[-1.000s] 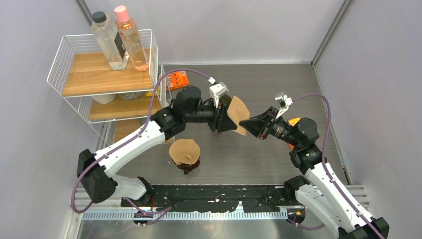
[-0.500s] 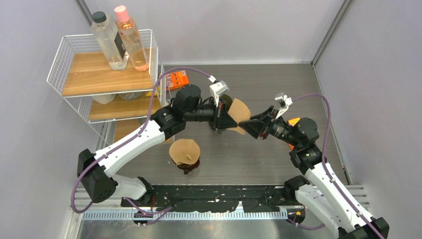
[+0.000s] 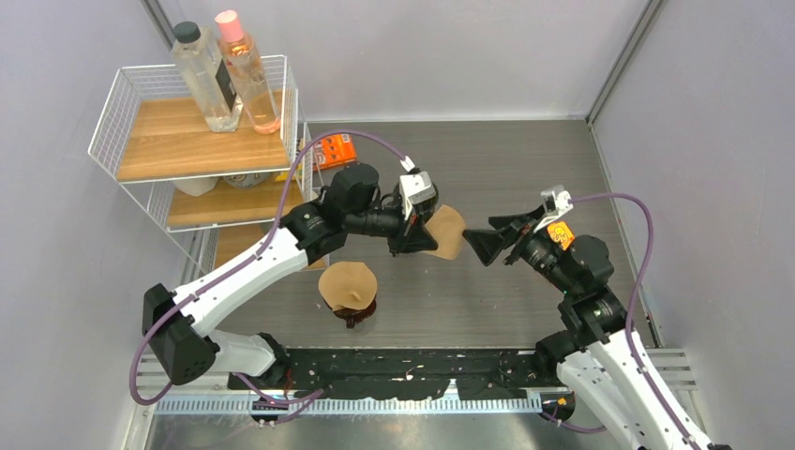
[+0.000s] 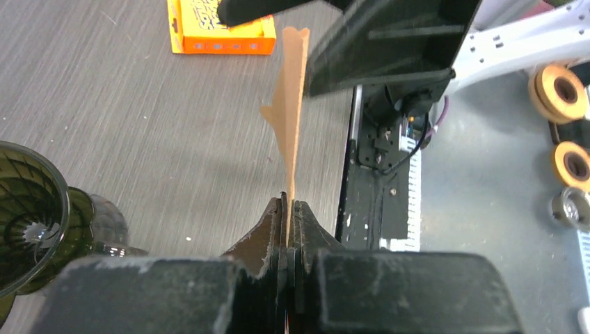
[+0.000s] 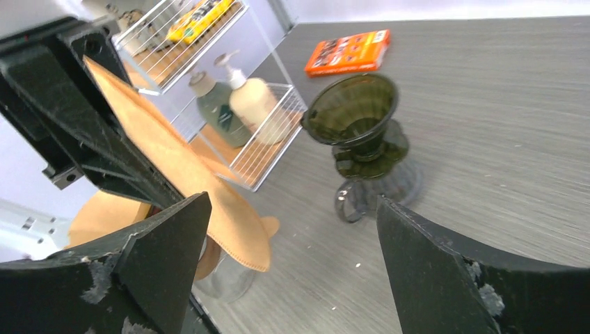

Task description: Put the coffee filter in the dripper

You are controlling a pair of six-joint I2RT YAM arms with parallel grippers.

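Pinching a flat brown paper coffee filter [image 4: 289,104] edge-on, left gripper [image 4: 286,200] clamped tight, right gripper [image 5: 292,209] spread wide nearby, dark green glass dripper [image 5: 355,118] upright on grey table [image 5: 487,104].

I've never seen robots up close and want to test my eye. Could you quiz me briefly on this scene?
1. True or false: the left arm's fingers are shut on the coffee filter.
2. The green glass dripper is: A empty, B holding a filter, C tipped over.
3. Fill in: the right arm's fingers stand ____.
Key: 1 true; 2 A; 3 open.
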